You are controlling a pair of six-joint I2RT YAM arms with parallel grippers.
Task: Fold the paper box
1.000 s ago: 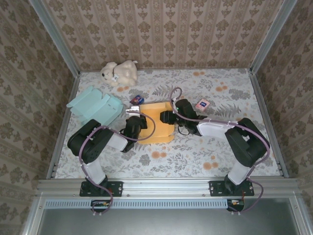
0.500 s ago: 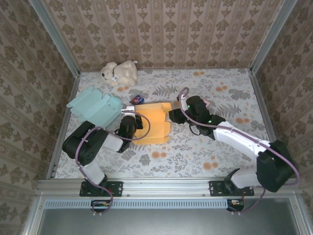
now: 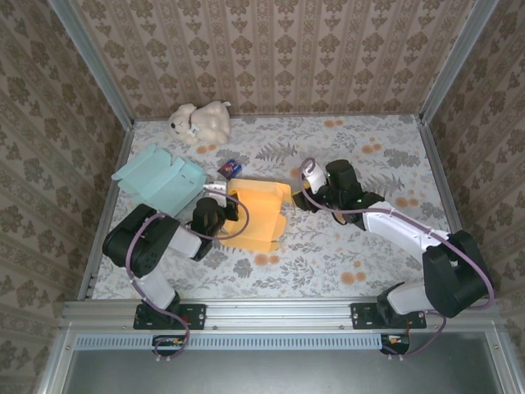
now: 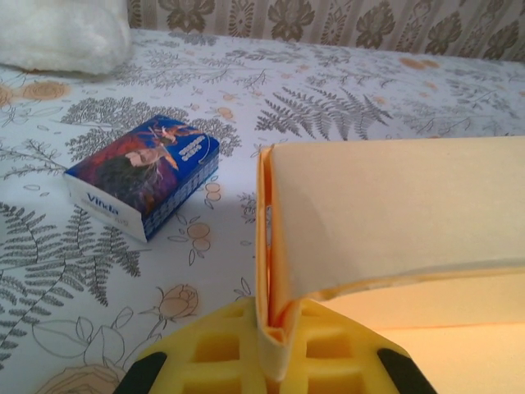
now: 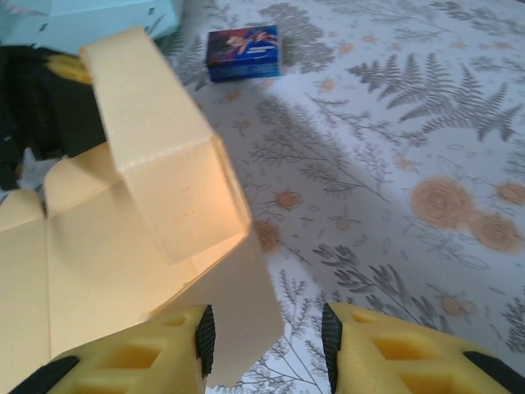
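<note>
My left gripper was clamped together on the far-left corner fold of the orange paper box, center of the top view. My right gripper had its fingers apart, holding nothing. A box flap corner poked into the gap against the frame-left finger, with the box spread to the upper left of them.

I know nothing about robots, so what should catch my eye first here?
A bright orange paper box lies half folded at the centre. The left gripper is pinched shut on its left edge, while the right gripper stands open at a raised flap on its right. A white teddy bear sits at the far edge.
</note>
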